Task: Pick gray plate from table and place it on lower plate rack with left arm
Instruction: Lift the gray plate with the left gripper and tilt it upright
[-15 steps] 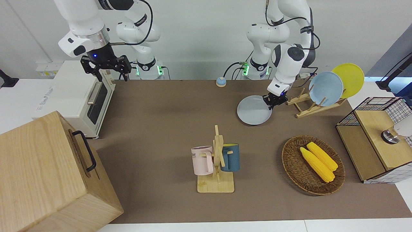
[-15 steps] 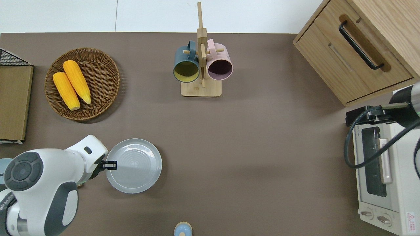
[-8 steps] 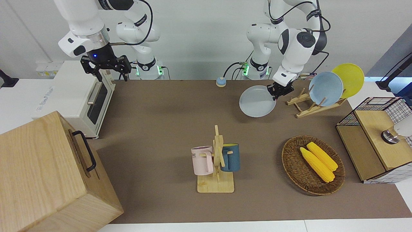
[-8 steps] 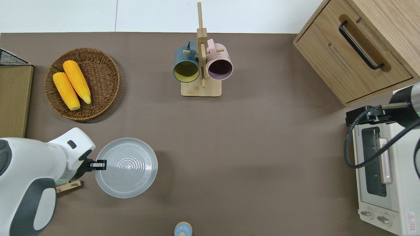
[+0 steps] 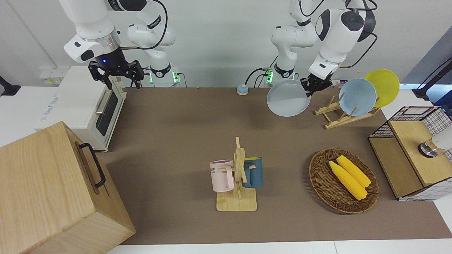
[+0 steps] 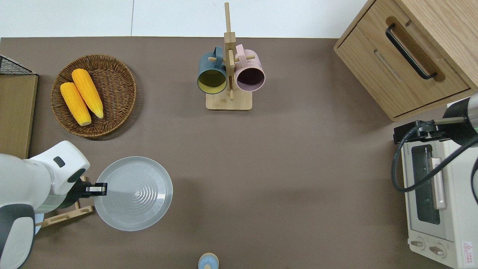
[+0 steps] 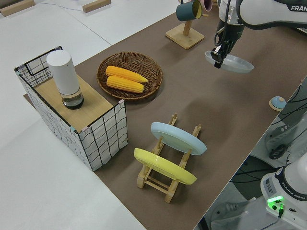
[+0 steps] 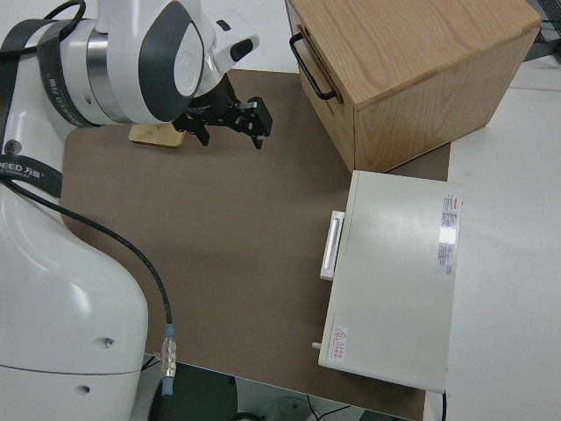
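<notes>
My left gripper (image 5: 308,88) is shut on the rim of the gray plate (image 5: 287,98) and holds it in the air, roughly level. In the overhead view the gripper (image 6: 98,189) and the plate (image 6: 133,193) are over the table just beside the lower plate rack (image 6: 66,214). The rack (image 5: 331,113) holds a light blue plate (image 5: 357,97) and a yellow plate (image 5: 383,86); its slots nearest the gray plate are bare. The left side view shows the gripper (image 7: 217,61), the plate (image 7: 231,63) and the rack (image 7: 165,184). My right gripper (image 5: 116,73) is parked and open.
A wicker basket (image 5: 319,183) with two corn cobs and a wire crate (image 5: 411,155) lie farther from the robots than the rack. A mug stand (image 5: 237,197) holds two mugs mid-table. A toaster oven (image 5: 84,106) and wooden cabinet (image 5: 53,190) are at the right arm's end.
My left gripper has lifted the gray plate off the table and carried it upward and toward the rack. The right arm has not moved.
</notes>
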